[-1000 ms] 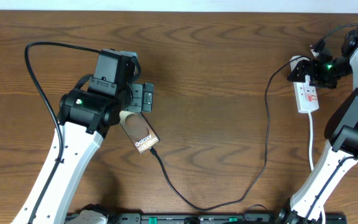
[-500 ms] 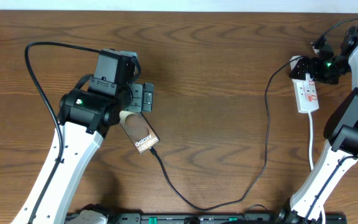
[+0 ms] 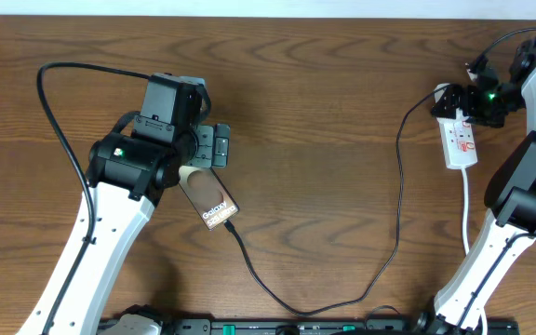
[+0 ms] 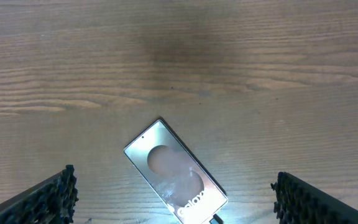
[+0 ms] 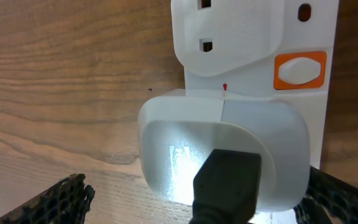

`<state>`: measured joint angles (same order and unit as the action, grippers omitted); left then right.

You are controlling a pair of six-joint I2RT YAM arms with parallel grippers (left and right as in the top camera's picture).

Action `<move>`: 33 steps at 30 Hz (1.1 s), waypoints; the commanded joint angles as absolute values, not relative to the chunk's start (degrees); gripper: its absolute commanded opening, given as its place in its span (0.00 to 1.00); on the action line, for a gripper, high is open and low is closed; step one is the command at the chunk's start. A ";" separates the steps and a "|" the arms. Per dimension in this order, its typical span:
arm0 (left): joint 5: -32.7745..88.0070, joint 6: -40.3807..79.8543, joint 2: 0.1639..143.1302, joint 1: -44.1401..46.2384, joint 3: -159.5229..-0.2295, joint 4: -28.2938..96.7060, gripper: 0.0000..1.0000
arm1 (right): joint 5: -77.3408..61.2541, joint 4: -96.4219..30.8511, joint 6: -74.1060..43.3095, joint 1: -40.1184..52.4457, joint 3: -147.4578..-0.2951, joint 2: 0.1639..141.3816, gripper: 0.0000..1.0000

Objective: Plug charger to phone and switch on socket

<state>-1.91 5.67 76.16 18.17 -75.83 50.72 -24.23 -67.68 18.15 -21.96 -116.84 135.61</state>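
My right fingers (image 5: pixel 58 200) hang open over the socket (image 5: pixel 253 37), for its switch (image 5: pixel 299 68); my left fingers (image 4: pixel 48 199) rest open above the plugged phone (image 4: pixel 174 171).

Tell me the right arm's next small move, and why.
Probably shift the right gripper, fingers open, onto the orange rocker switch of the white power strip and press it. The thin black charger cable already appears seated in the glossy brownish-grey phone, and its white adapter sits in the strip.
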 commanded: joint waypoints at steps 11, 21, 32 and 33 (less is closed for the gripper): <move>-3.05 4.73 75.55 18.24 -76.84 50.76 0.98 | -29.63 -66.15 14.70 -21.39 -112.49 136.07 0.99; -3.05 4.73 75.55 18.24 -76.84 50.76 0.98 | -30.63 -65.21 13.67 -19.53 -109.58 136.07 0.99; -3.05 4.73 75.55 18.24 -76.84 50.83 0.98 | -38.20 -65.52 13.39 -19.35 -109.56 136.07 0.99; -3.05 4.73 75.55 18.24 -76.84 50.96 0.98 | -38.83 -65.49 13.39 -19.33 -109.56 136.07 0.99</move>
<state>-1.91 5.67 76.16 18.17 -75.83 50.74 -27.07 -63.99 14.96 -22.48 -112.38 133.75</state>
